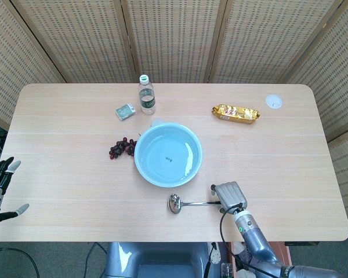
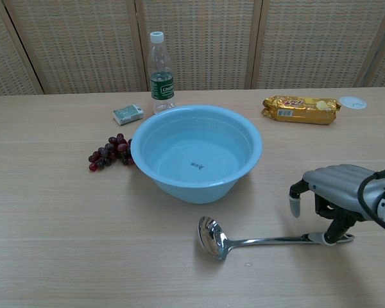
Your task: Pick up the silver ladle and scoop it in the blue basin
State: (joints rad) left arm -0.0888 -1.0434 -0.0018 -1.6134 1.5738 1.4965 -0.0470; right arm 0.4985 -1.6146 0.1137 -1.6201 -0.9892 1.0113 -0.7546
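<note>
The silver ladle (image 1: 192, 203) (image 2: 256, 242) lies flat on the table in front of the blue basin (image 1: 145, 171) (image 2: 199, 190), bowl to the left, handle pointing right. My right hand (image 1: 229, 196) (image 2: 337, 187) hovers palm down over the handle's dark end. Its thumb reaches down to the handle, while the fingers stand apart to the left. The ladle rests on the wood, not lifted. My left hand (image 1: 0, 188) hangs off the table's left edge, fingers spread and holding nothing. The basin holds clear water.
Dark grapes (image 1: 122, 147) (image 2: 108, 153) lie left of the basin. Behind it stand a water bottle (image 1: 146, 95) (image 2: 160, 67) and a small green box (image 1: 125, 111) (image 2: 128, 114). A gold snack pack (image 1: 236, 113) (image 2: 301, 109) and a white disc (image 1: 273, 102) lie at the back right.
</note>
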